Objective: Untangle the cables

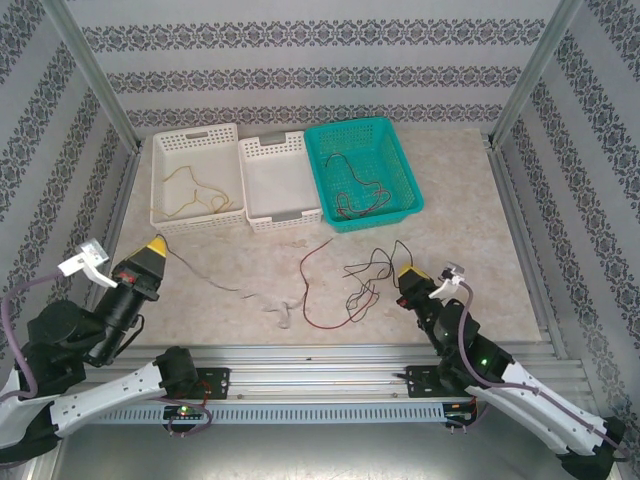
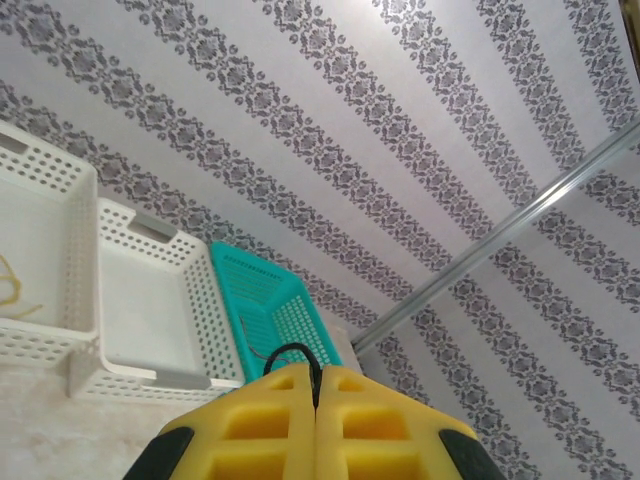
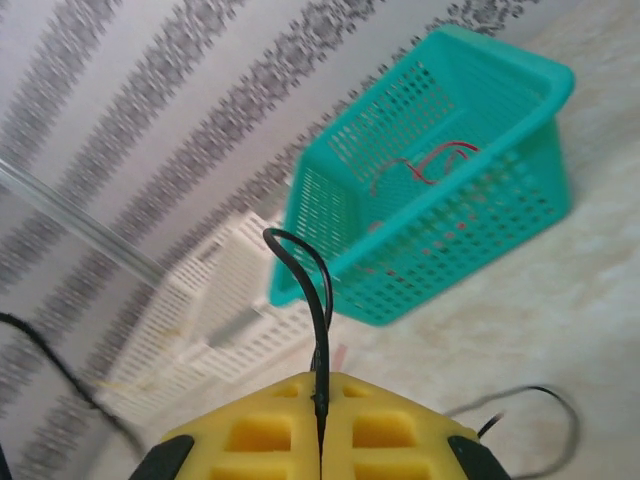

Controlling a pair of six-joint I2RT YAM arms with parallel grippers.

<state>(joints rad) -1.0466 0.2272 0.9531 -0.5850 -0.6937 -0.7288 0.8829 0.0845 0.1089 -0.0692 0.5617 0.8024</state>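
Note:
My left gripper (image 1: pixel 157 244) is raised over the table's left side, its yellow jaws (image 2: pixel 316 372) shut on a small loop of black cable (image 2: pixel 290 352). From it a thin dark strand (image 1: pixel 215 280) slants down to a pale tangle (image 1: pixel 283 306) on the table. At centre right, my right gripper (image 1: pixel 408 271) (image 3: pixel 320 380) is shut on another black cable (image 3: pixel 312 290) that loops up from between its pads. Its slack lies in black loops (image 1: pixel 368 276) beside a red cable (image 1: pixel 318 290).
Three baskets line the back. The left white basket (image 1: pixel 160 205) holds a yellow cable (image 1: pixel 195 190). A second white basket (image 1: pixel 262 150) stands in the middle. The teal basket (image 1: pixel 398 155) holds red and black cables (image 1: pixel 360 195). Patterned walls and metal posts enclose the table.

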